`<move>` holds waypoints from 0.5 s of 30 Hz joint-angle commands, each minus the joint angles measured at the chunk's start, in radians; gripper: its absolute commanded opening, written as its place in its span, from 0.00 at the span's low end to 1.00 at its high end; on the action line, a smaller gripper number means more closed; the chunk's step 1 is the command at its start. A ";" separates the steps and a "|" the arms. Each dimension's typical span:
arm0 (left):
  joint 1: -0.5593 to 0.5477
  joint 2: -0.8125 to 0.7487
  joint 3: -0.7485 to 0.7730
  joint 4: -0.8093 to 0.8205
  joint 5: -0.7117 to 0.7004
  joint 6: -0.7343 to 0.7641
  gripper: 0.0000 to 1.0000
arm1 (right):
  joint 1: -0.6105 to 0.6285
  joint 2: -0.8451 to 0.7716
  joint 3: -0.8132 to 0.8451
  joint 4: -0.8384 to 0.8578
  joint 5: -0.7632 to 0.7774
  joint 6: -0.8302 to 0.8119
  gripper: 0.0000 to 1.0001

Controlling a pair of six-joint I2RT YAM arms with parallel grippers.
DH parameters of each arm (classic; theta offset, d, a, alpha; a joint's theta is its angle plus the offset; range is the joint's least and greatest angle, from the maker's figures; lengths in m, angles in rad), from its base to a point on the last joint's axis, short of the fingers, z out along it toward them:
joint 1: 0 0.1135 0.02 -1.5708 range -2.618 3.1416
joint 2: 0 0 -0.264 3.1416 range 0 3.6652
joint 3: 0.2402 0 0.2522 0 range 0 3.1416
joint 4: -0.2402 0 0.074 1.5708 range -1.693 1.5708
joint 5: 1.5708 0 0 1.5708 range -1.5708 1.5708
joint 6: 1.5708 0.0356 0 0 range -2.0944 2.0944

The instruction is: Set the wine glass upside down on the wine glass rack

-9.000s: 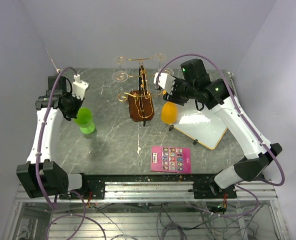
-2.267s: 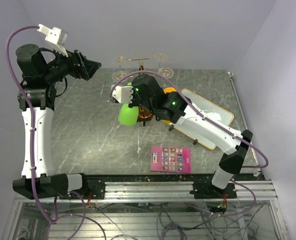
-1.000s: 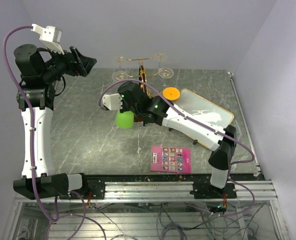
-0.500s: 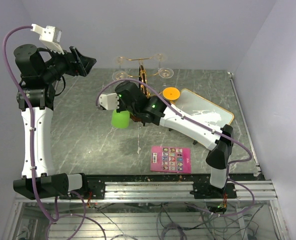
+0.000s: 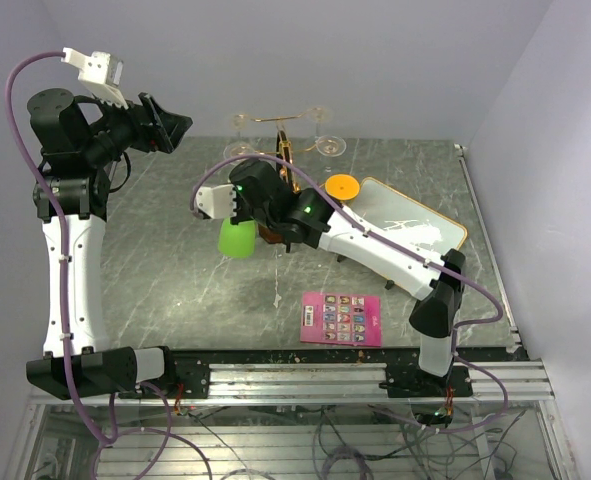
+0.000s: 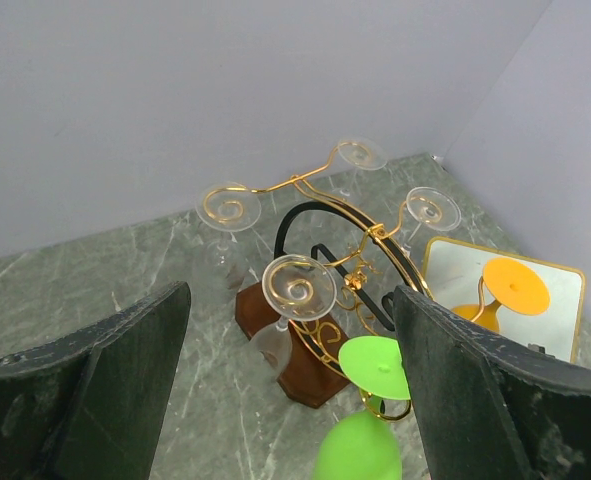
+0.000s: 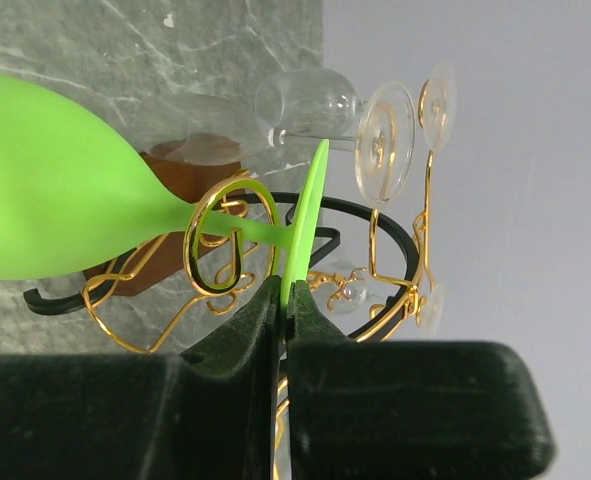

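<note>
The wine glass is bright opaque green, with a rounded bowl, a thin stem and a flat round foot. It hangs inverted, foot uppermost and bowl below, a little tilted. The right hand has its two dark fingers pinched shut on the edge of the foot. From there the stem runs away from the fingertips, and the bowl hangs beyond and below them, clear of the counter.

Just past the fingertips the stem crosses a curled gold loop of the wine glass rack. Whether it rests on the wire I cannot tell. The rack's dark brown block base sits under the hand, beside the bowl. Clear glasses hang foot-up from most of the rack's other arms, on the far side of the gripped foot.

Behind the right hand, towards its own arm, an orange glass hangs upside down from the rack, by a white board. A pink card lies nearer that arm's base.

The left hand is held high and well apart, its fingers spread wide and holding nothing. From its wrist view the rack and the green glass show between them.
</note>
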 commanded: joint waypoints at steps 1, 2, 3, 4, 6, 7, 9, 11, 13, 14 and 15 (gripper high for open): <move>0.012 -0.023 -0.005 0.025 0.011 0.009 0.92 | 0.024 -0.006 0.042 -0.010 -0.060 0.016 0.00; 0.013 -0.022 -0.005 0.026 0.012 0.009 0.92 | 0.024 -0.006 0.039 -0.009 -0.058 0.012 0.00; 0.013 -0.023 -0.005 0.025 0.014 0.009 0.92 | 0.027 -0.005 0.036 -0.006 -0.052 0.009 0.00; 0.012 -0.022 -0.005 0.027 0.015 0.008 0.92 | 0.028 -0.005 0.033 -0.003 -0.049 0.007 0.00; 0.013 -0.024 -0.006 0.028 0.018 0.008 0.92 | 0.033 -0.002 0.028 0.001 -0.042 0.002 0.00; 0.012 -0.027 -0.006 0.029 0.019 0.009 0.92 | 0.034 0.000 0.027 0.003 -0.040 0.001 0.00; 0.013 -0.027 -0.006 0.029 0.019 0.009 0.92 | 0.042 0.004 0.028 0.008 -0.028 -0.002 0.00; 0.013 -0.028 -0.005 0.029 0.021 0.009 0.92 | 0.047 0.008 0.031 0.012 -0.018 -0.005 0.00; 0.014 -0.027 -0.006 0.029 0.022 0.009 0.92 | 0.050 0.009 0.034 0.016 -0.017 -0.007 0.00; 0.015 -0.028 -0.007 0.029 0.022 0.008 0.92 | 0.052 0.011 0.034 0.018 -0.014 -0.007 0.00; 0.013 -0.028 -0.008 0.030 0.024 0.009 0.92 | 0.055 0.011 0.033 0.022 -0.011 -0.007 0.00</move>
